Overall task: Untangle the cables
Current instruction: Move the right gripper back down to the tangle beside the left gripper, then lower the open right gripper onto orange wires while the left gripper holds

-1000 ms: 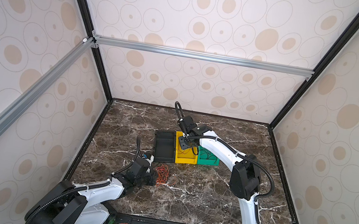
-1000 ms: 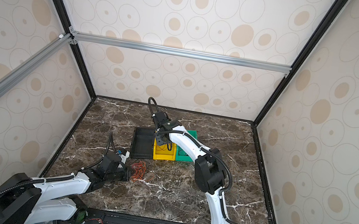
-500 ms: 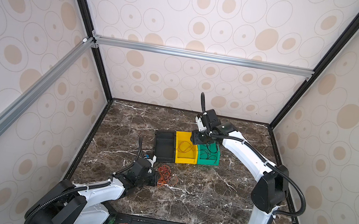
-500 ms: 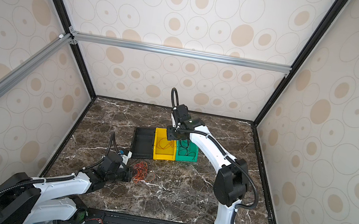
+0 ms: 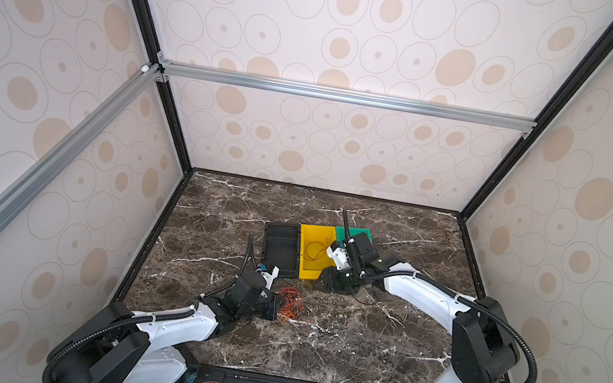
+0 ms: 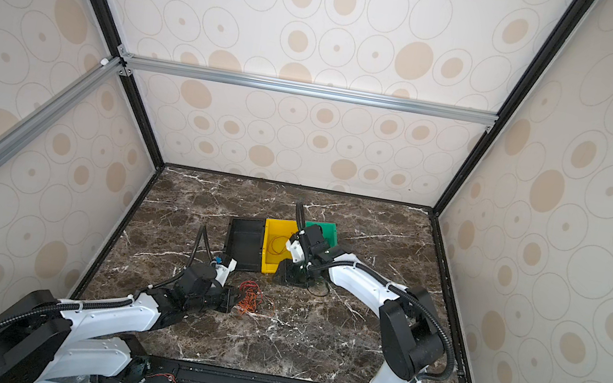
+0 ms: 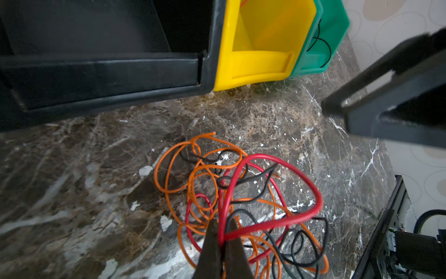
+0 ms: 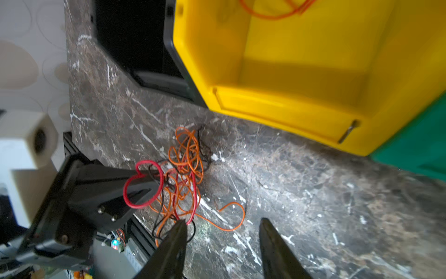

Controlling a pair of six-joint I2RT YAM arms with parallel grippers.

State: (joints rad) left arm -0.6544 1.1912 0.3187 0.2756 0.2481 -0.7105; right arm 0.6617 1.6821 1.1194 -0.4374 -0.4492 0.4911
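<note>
Early going. One thin orange cable (image 5: 314,249) is in the yellow plastic bin (image 5: 307,275) and one thin black cable (image 7: 322,46) is in the green plastic bin (image 7: 337,26). You've yet to clear the knot of orange, red and black cables (image 5: 292,306) on the dark marble tabletop (image 5: 356,336), at 6 o'clock from the yellow bin. Your left end effector (image 7: 222,225), at the knot's 9 o'clock, is pressed together, pinching a red cable loop (image 7: 311,190). Your right end effector (image 8: 222,223), at its 1 o'clock, is half spread and holds nothing.

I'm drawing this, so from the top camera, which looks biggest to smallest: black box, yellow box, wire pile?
1. Black box and yellow box: about alike, can't rank them.
2. Wire pile: smallest.
</note>
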